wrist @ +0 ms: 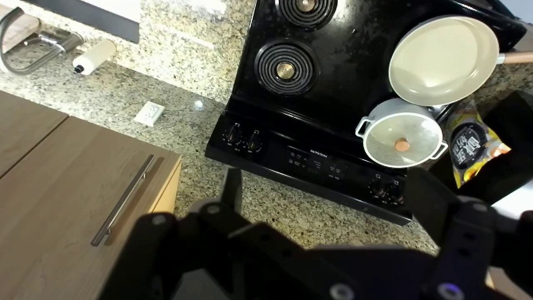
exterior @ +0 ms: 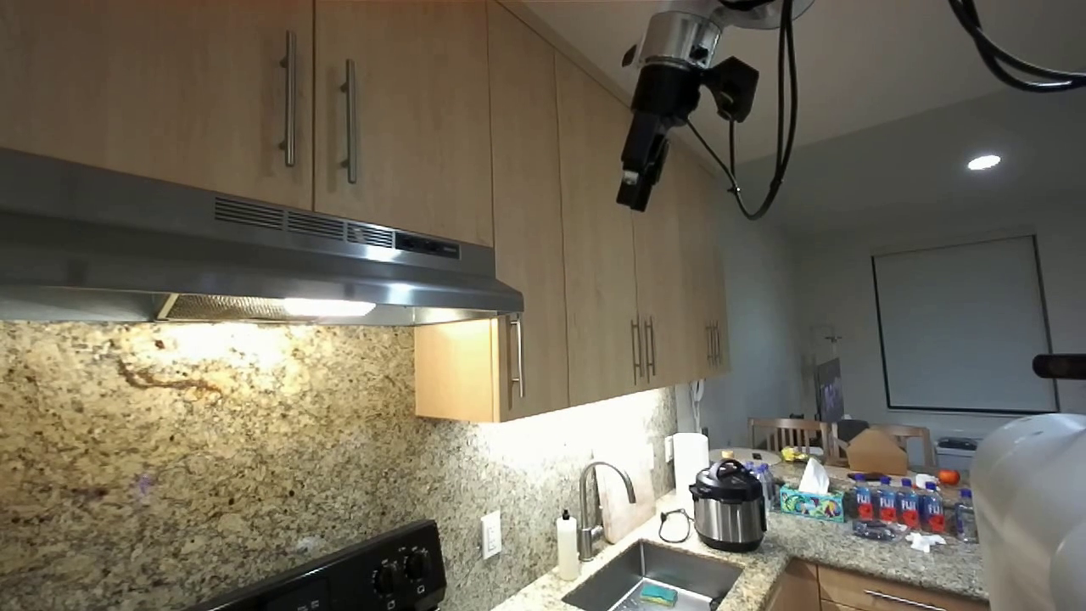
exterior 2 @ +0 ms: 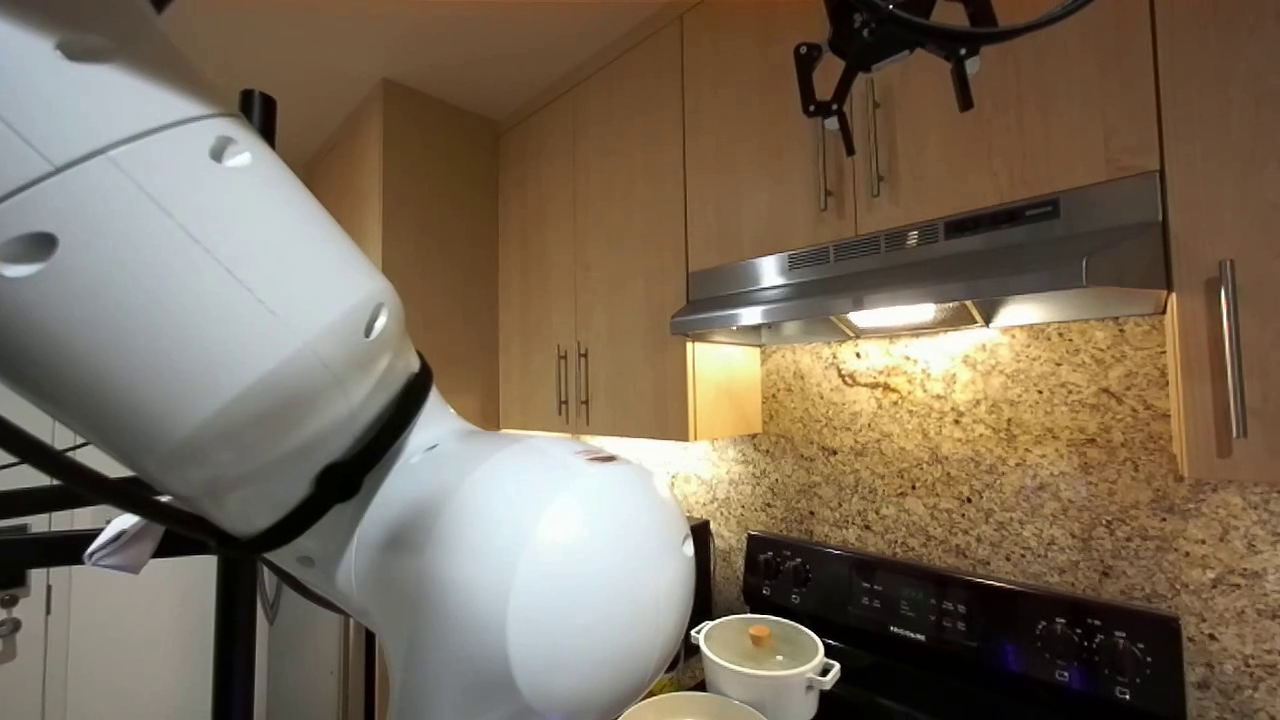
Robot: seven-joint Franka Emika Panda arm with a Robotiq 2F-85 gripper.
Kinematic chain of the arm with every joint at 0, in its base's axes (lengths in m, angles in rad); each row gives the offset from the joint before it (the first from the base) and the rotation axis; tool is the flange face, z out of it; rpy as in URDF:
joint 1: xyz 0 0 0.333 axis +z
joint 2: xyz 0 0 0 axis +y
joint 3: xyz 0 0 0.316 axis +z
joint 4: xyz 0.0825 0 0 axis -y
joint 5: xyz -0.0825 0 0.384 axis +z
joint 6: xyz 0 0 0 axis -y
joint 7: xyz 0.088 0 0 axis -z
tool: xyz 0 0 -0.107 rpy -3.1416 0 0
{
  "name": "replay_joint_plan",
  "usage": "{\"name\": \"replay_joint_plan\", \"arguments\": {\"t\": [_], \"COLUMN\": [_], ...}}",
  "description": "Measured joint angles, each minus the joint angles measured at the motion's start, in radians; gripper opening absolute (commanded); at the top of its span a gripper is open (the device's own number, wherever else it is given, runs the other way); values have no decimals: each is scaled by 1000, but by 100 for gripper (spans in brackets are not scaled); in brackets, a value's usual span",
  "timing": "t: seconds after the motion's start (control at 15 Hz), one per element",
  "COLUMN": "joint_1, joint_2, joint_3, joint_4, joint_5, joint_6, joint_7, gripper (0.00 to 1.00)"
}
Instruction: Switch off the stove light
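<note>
The stove light is lit under the steel range hood. It shows as a bright panel in both exterior views (exterior: pixel 329 308) (exterior 2: pixel 892 316). The hood (exterior: pixel 356 276) (exterior 2: pixel 920 265) has a dark switch panel (exterior: pixel 427 246) (exterior 2: pixel 1002 217) on its front face, beside the vent slots. The individual switches are too small to make out. My gripper (exterior: pixel 632 202) (exterior 2: pixel 907 128) is in the air above hood height, apart from the hood and the cabinets. In the wrist view my gripper (wrist: pixel 324 173) is open, with wide-apart fingers and nothing between them. The hood is out of the wrist view.
Wooden cabinets (exterior: pixel 407 110) with bar handles surround the hood. Below is the black stove (wrist: pixel 308 166) with a white lidded pot (wrist: pixel 403 146), a cream pan (wrist: pixel 444 60) and a snack bag (wrist: pixel 474 143) beside it. A sink faucet (exterior: pixel 588 509) stands beside the stove.
</note>
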Motion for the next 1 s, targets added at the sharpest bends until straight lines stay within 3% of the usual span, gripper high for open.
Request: {"name": "replay_joint_plan", "arguments": {"t": [0.4,1.0], "joint_1": [-5,-142], "joint_2": [53,263], "joint_3": [17,95], "joint_4": [-50,-50], "joint_5": [67,52], "joint_6": [122,493], "joint_7": [104,292], "gripper": [100,100]}}
